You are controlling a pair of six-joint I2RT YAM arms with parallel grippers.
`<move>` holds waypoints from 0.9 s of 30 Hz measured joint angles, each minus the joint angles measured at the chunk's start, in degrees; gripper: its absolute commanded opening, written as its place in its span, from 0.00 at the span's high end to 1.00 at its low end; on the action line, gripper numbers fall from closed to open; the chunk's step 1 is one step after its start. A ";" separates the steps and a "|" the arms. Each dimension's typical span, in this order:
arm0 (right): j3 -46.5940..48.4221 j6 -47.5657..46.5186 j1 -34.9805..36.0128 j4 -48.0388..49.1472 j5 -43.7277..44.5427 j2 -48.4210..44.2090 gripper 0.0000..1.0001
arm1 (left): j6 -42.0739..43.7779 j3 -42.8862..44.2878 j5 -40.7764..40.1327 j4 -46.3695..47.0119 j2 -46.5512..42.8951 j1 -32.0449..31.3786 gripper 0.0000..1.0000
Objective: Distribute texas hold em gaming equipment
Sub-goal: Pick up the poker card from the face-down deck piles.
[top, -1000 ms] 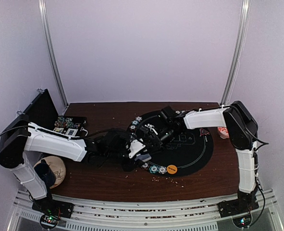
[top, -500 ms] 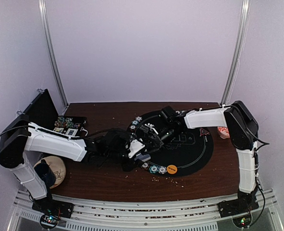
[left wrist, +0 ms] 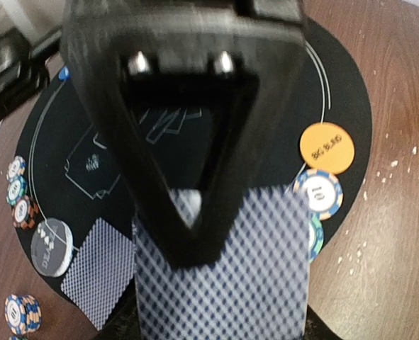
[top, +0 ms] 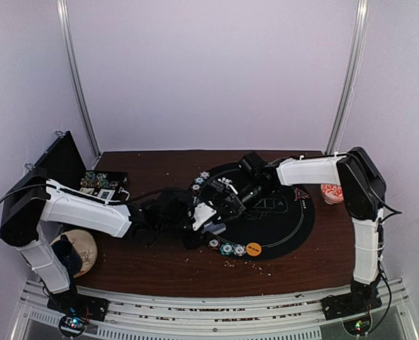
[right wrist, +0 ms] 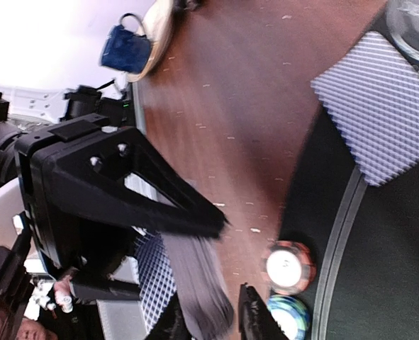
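My left gripper [left wrist: 191, 265] is shut on a deck of blue-backed playing cards [left wrist: 223, 283], held over the near left rim of the black mat [top: 287, 219]. My right gripper [right wrist: 210, 319] meets it there, its jaws closed on one blurred card [right wrist: 198, 283] drawn off the deck [right wrist: 152, 273]. In the top view both grippers, left [top: 200, 219] and right [top: 227, 202], crowd together. One card [left wrist: 99, 273] lies face down on the mat. Striped chips [left wrist: 317, 193] and an orange disc [left wrist: 326, 147] sit on the mat's near edge.
More chips [top: 198, 180] line the mat's far left rim. A chip case [top: 99, 184] stands open at the back left. A plate with a blue mug [top: 71, 251] is at the near left. A red-and-white bowl [top: 330, 193] sits by the right arm.
The right gripper's jaws have narrowed onto a card at the deck, and the right arm has shifted slightly. The left arm, still holding the deck, has also shifted slightly.
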 measured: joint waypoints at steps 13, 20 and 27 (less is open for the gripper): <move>0.00 0.02 -2.56 -1.64 3.50 -0.02 0.87 | -0.20 0.00 -0.92 -4.76 0.52 0.17 0.87; 1.31 -2.05 -2.56 -4.92 0.92 0.17 0.76 | -0.15 0.00 -0.42 -4.57 0.52 0.04 0.87; 3.08 -4.83 -1.42 -8.28 0.09 1.14 0.80 | -0.15 0.02 -0.13 -4.35 0.52 -0.17 0.87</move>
